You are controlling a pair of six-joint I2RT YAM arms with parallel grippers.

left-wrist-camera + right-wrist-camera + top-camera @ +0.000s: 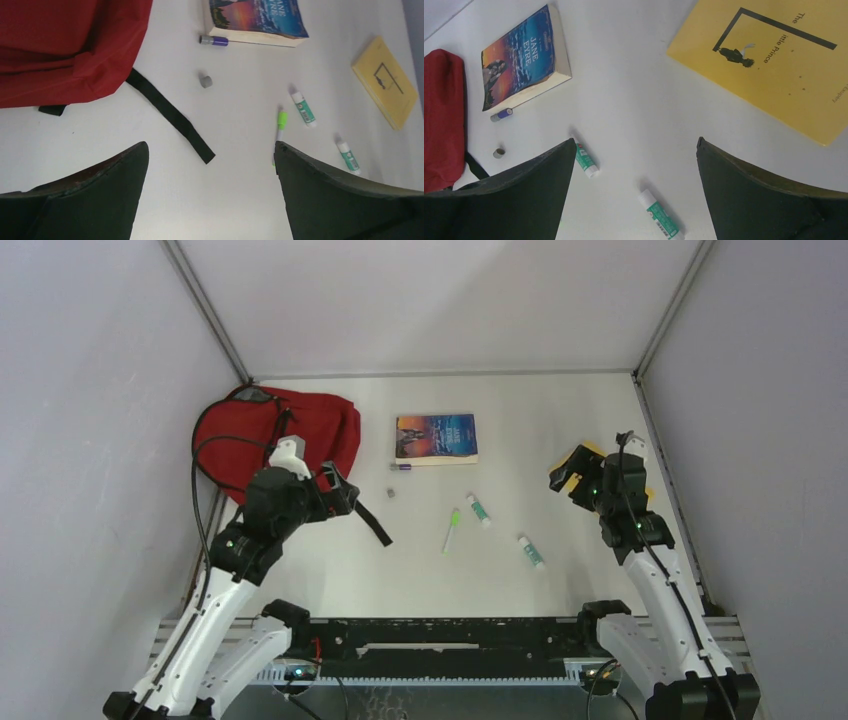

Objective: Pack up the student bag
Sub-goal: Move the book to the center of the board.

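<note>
The student bag [300,430] is a red backpack lying at the back left; it also shows in the left wrist view [65,50] and the right wrist view [441,120]. Its black strap [372,522] trails onto the table. My left gripper [340,495] hovers open and empty by the bag's near right edge, over the strap [170,115]. My right gripper [568,476] is open and empty above the left edge of a yellow book [769,65]. A Jane Eyre paperback [436,437] lies at the back middle.
Two green-and-white glue sticks [479,510] [531,552], a green pen [451,530], a purple-capped tube [401,467] and a small grey cap [392,493] lie between the arms. Walls close in on the left, right and back.
</note>
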